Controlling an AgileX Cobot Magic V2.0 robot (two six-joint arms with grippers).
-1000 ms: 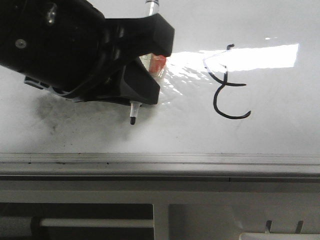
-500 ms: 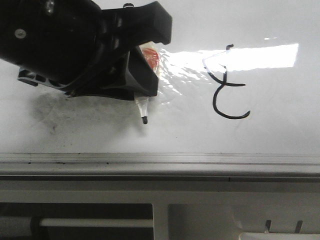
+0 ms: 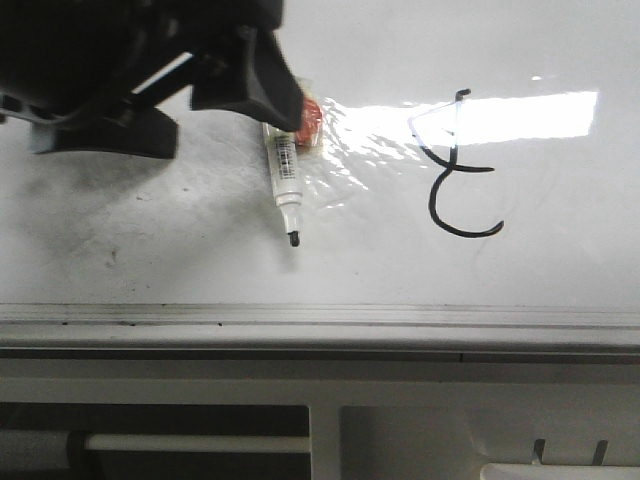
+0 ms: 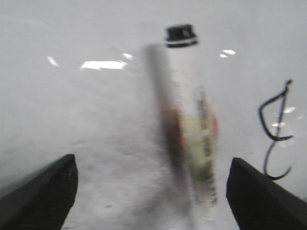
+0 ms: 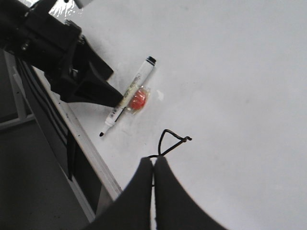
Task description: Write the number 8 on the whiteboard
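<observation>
The whiteboard point(image 3: 560, 260) carries the number 8 point(image 3: 455, 165), a thin black scrawl with a small angular top loop and an open lower hook. It also shows in the left wrist view point(image 4: 276, 136) and the right wrist view point(image 5: 169, 140). A white marker point(image 3: 287, 180) with a black tip lies flat on the board to the left of the 8, free of any grip. My left gripper point(image 3: 200, 125) is open and empty just above it, its jaws wide either side of the marker point(image 4: 196, 139). My right gripper point(image 5: 154, 165) is shut and empty, held away from the 8.
A red-orange tag in clear plastic point(image 3: 310, 120) sits against the marker's barrel. A silver edge rail point(image 3: 320, 318) runs along the board's near side, with a beige slotted panel point(image 3: 450, 430) below it. Grey erased smears point(image 3: 110, 220) lie left of the marker.
My left gripper opened and let go of the marker, then pulled back up and to the left. The marker went from held upright to lying flat on the board.
</observation>
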